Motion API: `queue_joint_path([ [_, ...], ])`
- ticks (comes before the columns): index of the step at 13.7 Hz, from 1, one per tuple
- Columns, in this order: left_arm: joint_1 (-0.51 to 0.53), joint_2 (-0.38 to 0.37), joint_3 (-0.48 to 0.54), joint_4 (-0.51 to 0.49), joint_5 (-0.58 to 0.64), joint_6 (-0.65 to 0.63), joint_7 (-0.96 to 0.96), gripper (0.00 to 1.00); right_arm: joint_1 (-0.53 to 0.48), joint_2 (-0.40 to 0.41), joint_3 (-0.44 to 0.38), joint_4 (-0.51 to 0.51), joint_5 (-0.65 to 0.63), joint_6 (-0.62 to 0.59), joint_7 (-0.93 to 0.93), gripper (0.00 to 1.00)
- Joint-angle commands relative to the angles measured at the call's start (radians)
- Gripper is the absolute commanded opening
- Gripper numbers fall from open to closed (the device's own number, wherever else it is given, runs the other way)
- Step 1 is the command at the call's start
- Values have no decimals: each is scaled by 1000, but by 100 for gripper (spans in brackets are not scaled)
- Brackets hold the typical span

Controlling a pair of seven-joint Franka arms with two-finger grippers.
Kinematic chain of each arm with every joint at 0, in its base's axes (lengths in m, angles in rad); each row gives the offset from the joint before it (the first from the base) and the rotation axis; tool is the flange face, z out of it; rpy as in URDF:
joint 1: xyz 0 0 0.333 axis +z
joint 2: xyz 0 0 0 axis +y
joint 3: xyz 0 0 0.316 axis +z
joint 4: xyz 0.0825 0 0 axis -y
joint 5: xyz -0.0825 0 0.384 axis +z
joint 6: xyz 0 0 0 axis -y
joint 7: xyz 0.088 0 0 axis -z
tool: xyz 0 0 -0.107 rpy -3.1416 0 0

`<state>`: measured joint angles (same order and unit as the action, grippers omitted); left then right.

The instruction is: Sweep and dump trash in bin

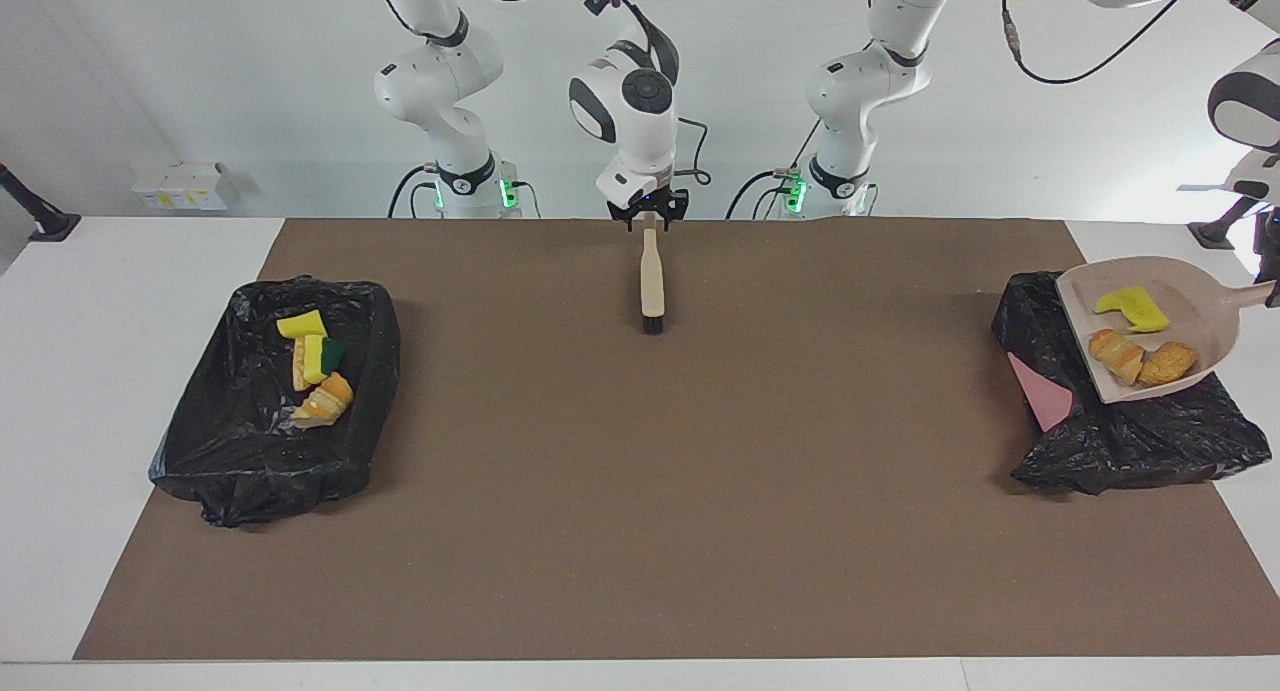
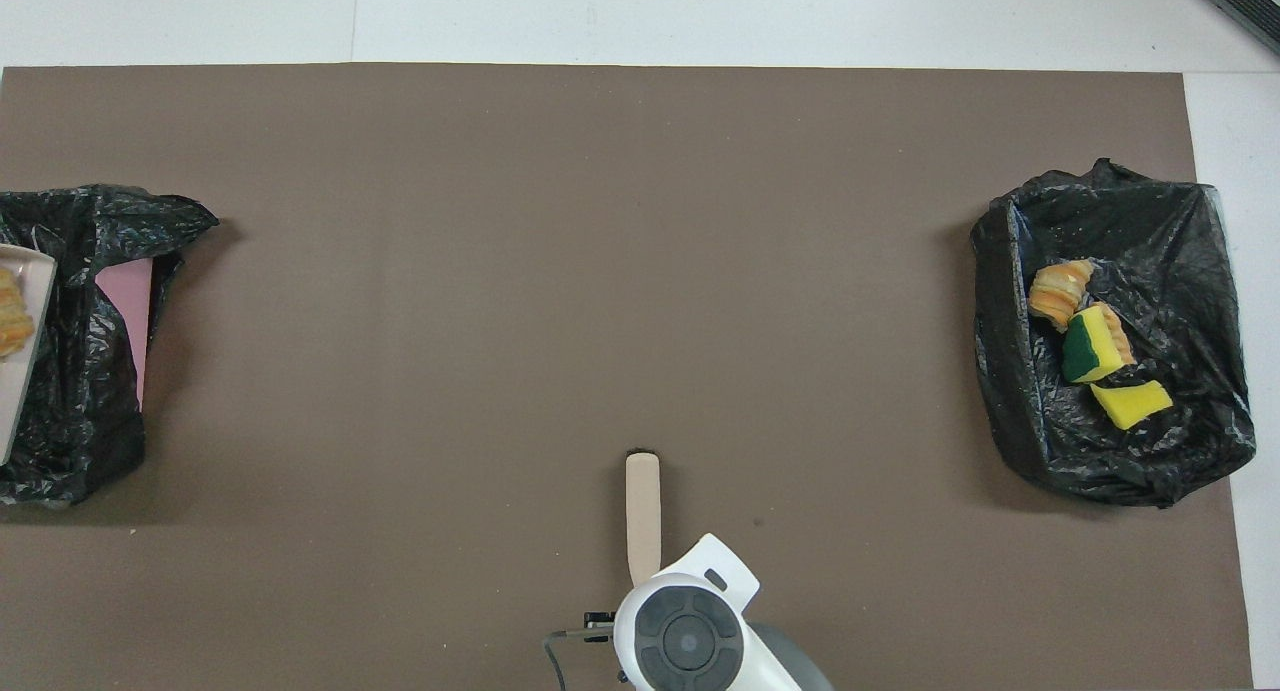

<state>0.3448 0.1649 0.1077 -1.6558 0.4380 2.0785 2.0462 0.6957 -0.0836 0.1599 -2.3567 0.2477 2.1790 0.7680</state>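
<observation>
One camera sits high across the table (image 1: 60, 371) from the two robot arms, looking back at them and down on the whole brown mat (image 1: 640, 491). The other hangs high above the robots' own end, looking steeply down and forward the way they face, so the mat (image 2: 600, 221) fills it. They are half a turn apart. Both take in the mat, the two black bin bags (image 1: 270, 411) (image 2: 1110, 331) and the brush (image 1: 652, 281) (image 2: 643, 511).
</observation>
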Motion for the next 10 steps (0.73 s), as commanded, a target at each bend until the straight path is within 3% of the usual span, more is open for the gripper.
queue_joint_path([
  [1, -50, -4, 4, -1, 175, 3, -148, 0, -89, -30, 3, 42, -1, -7, -15, 77],
  [5, -82, -57, 3, -88, 391, -1, -357, 0, -249, -84, 0, 80, -5, -72, -131, 100],
  [10, -118, -151, 3, -188, 629, -12, -590, 0, -493, -105, -2, 288, -100, -347, -321, 100],
])
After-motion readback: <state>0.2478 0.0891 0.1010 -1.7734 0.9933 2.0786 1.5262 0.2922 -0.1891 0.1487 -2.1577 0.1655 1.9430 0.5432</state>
